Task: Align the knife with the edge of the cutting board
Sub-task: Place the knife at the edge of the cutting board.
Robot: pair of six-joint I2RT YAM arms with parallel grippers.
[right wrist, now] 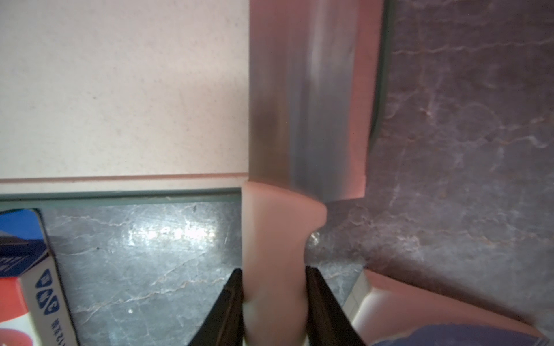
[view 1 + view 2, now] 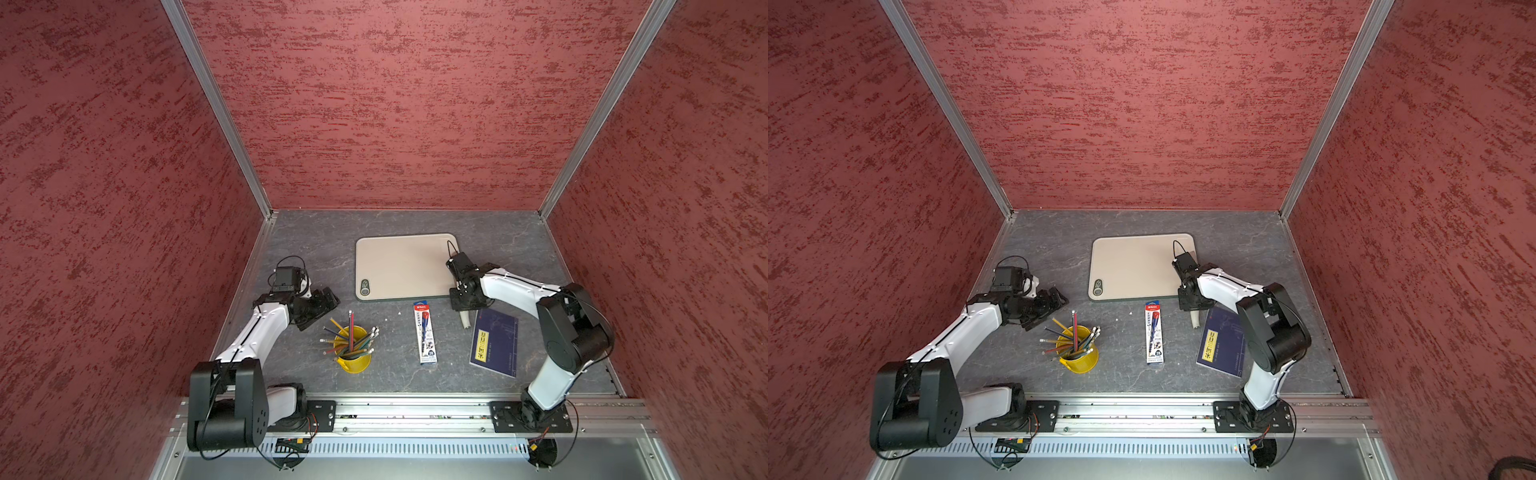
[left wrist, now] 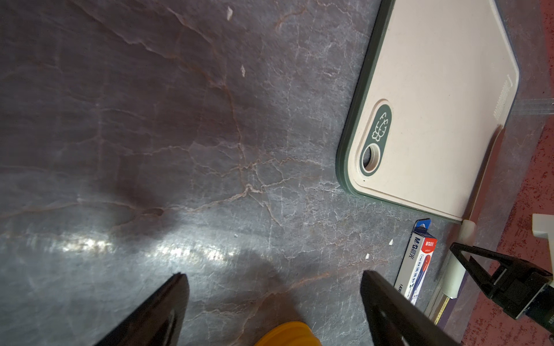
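The left tool hangs released, its fingers spread over bare counter, well apart from the task's things. Just beside it stands a yellow cup of pencils. Further along lies the cutting board, flat on the counter, with a pen pack near its front edge.

At the board's right-hand side, the right tool is clenched on the white handle of the knife. In the right wrist view the broad blade lies along the board's side strip, close to parallel with the dark rim. The handle sticks out past the front edge, over the counter. Whether the blade rests on the board or floats just above it cannot be told. A dark blue notebook lies just beside the handle's end.

The aligning step looks nearly done. The next move probably calls for a slight twist, if any, to square the blade with the rim. After that, set the knife flat and let go without nudging it askew.
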